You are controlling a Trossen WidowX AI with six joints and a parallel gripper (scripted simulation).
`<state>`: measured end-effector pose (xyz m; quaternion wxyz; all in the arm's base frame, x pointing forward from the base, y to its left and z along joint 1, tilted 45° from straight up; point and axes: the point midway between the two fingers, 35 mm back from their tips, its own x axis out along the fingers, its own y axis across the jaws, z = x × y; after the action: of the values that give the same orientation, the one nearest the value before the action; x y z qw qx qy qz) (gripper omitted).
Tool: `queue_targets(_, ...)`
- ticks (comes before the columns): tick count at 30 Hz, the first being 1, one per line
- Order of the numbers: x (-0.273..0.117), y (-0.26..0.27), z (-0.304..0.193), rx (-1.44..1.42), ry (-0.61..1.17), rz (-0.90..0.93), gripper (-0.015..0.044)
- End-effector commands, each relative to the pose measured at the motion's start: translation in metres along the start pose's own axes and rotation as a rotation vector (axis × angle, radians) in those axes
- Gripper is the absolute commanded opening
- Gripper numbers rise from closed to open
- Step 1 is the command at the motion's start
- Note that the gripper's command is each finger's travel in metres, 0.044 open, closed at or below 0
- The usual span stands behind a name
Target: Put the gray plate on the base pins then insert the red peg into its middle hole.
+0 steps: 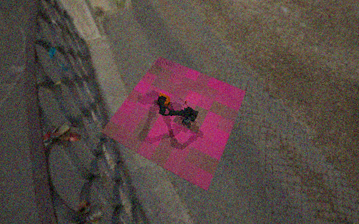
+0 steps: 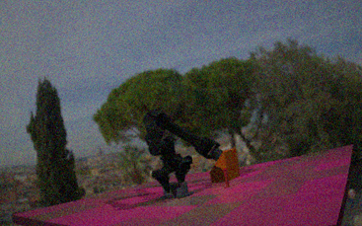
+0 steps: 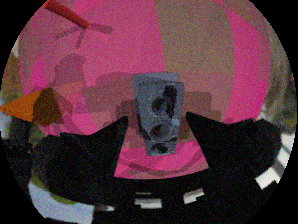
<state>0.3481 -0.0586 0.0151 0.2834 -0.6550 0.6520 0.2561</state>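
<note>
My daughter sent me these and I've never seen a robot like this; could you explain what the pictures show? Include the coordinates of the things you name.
The black machine is a single jointed arm with one gripper (image 1: 189, 115) (image 2: 175, 194) (image 3: 157, 116), a two-fingered hand. The top view looks down from above, the exterior view looks from the side, and the wrist view looks out past the fingers. The surface is a pink and brown checkered table top (image 1: 201, 176) (image 2: 275, 215) (image 3: 195, 45). Between the open fingers sits the gray plate (image 3: 159, 115), with holes in it; nothing is held. A red peg (image 2: 226, 178) (image 3: 67, 13) stands near an orange block (image 2: 230, 163) (image 3: 25, 106).
</note>
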Motion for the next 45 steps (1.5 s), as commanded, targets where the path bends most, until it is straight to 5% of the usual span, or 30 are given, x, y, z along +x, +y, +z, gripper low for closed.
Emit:
queue_targets(1,-0.037,-0.007,0.004,0.006,-0.01,-0.012,0.044)
queue_targets(6,-0.113,-0.002,0.002,0.003,-0.004,-0.004,0.044)
queue_targets(16,-0.117,-0.004,0.01,0.055,-0.006,-0.005,0.044)
queue_targets(45,-0.123,0.099,0.164,2.196,-0.015,0.026,0.044)
